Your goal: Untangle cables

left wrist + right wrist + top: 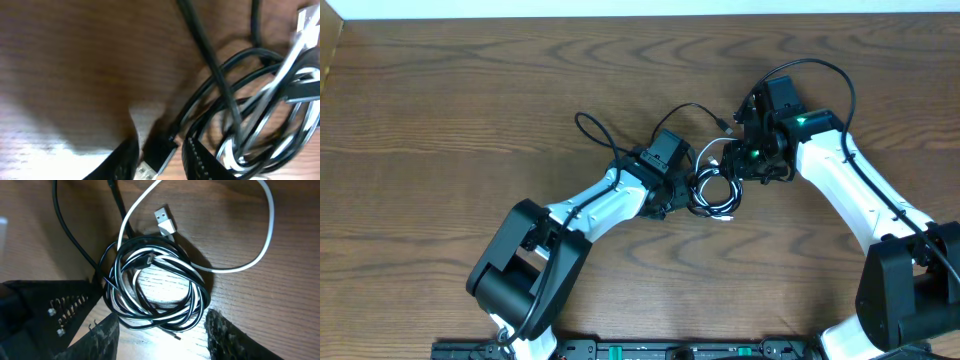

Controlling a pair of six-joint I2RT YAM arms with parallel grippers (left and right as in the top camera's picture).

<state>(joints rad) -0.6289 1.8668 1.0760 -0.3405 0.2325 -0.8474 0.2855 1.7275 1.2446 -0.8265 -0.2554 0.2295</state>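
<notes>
Two grippers meet at one small coil near the middle of a wooden table (470,80).

Left gripper (160,165): its two fingers stand a little apart, with one black plug (159,149), silver-tipped, between them. This close view is blurred, so I cannot tell whether the pads press the plug or only flank it.

Right gripper (162,340): its two fingers are spread wide and hold nothing. The near edge of the coil (155,287) lies below the tips.

The coil is two thin cables wound together in several turns: one black cable (106,272) and one white cable (272,217). One loose white loop swings out to the side and curves back to the coil. One white plug (165,222) with a metal end rests at the coil's far rim.

Two black strands run off past the top of the right wrist view and are cut off by the frame. From overhead, both wrists cover their own fingertips. The turns overlap too closely to count them or to trace which strand lies on top.
</notes>
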